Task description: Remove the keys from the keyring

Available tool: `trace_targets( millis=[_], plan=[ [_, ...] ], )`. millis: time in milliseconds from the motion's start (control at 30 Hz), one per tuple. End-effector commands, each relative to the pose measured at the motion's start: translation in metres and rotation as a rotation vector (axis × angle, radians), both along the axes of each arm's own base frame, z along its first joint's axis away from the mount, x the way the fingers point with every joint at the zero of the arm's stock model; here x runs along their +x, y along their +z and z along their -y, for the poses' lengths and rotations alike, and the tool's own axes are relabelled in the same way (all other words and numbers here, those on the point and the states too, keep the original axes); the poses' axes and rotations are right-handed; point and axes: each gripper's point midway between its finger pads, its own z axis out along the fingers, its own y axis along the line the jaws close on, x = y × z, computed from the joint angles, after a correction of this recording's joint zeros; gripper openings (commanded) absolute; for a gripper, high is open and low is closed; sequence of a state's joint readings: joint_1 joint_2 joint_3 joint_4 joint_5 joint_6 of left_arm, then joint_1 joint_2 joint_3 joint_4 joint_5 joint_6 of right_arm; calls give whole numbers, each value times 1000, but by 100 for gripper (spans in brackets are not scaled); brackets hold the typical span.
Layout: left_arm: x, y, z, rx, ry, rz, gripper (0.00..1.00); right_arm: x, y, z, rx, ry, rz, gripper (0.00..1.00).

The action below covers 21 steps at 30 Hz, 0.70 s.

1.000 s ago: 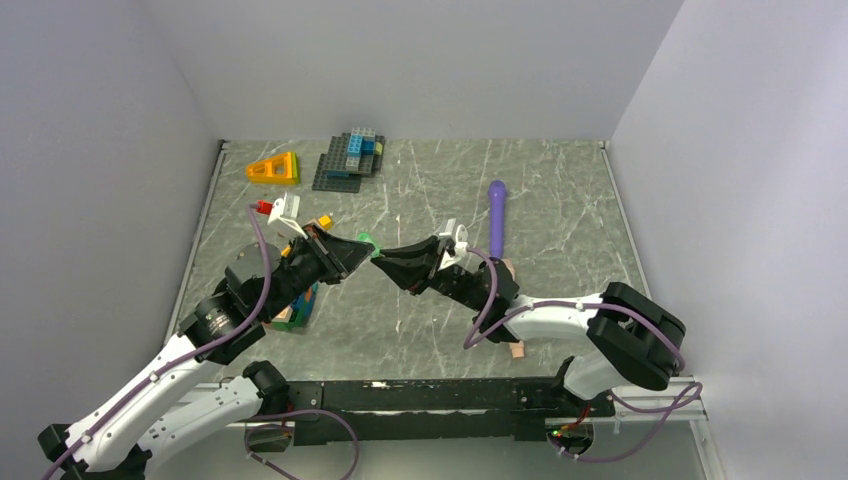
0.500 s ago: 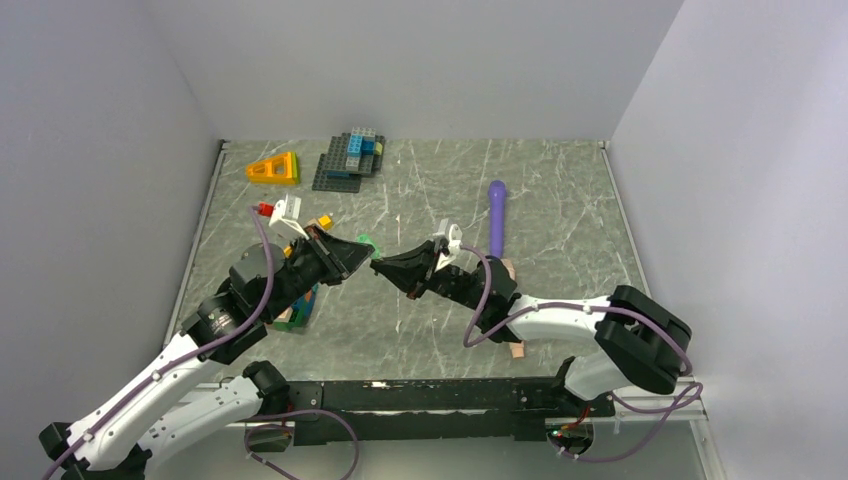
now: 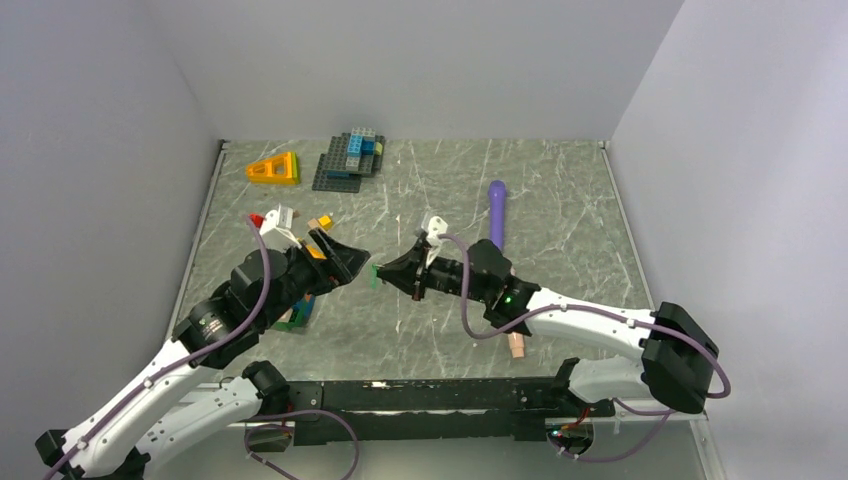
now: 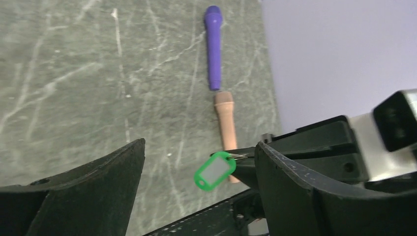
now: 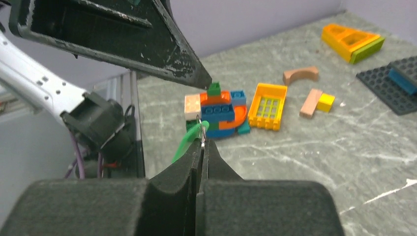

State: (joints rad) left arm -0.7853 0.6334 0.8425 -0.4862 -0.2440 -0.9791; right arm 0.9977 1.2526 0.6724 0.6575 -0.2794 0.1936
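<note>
The right gripper (image 5: 201,143) is pinching the keyring (image 5: 200,132) in closed jaws above the table (image 3: 560,200), its green key tag (image 4: 215,169) dangling. The left gripper (image 4: 200,143) is hovering just beside, jaws spread wide. Farther off, a purple toy microphone is lying.

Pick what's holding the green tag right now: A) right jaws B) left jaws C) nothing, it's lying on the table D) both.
A: the right gripper has its jaws shut at the ring end of the green tag, while the left gripper is open, its jaws spread to either side of the tag without touching it.
</note>
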Motion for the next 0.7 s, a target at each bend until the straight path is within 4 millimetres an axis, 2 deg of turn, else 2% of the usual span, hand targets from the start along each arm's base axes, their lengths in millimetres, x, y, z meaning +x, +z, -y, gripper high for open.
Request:
trace_targets(
  millis=[0,133,233,367,467,667],
  plan=[
    [-7,7,-24,172,-7,89,84,-16,-16,3,-227,97,-26,0],
    [-17,-2,-26,341,-145,231,81,-40,-35,11,-361,227,-63,0],
    [-27,-7,-24,379,-230,334,79,-59,-44,20,-422,326,-79,0],
    [-58,6,4,363,-496,507,75,-83,-41,28,-446,457,-100,0],
    [-66,6,16,363,-593,512,70,-92,-35,33,-457,505,-105,0],
    [-81,-8,49,306,-809,478,58,-102,-22,39,-440,544,-99,0]
  ],
)
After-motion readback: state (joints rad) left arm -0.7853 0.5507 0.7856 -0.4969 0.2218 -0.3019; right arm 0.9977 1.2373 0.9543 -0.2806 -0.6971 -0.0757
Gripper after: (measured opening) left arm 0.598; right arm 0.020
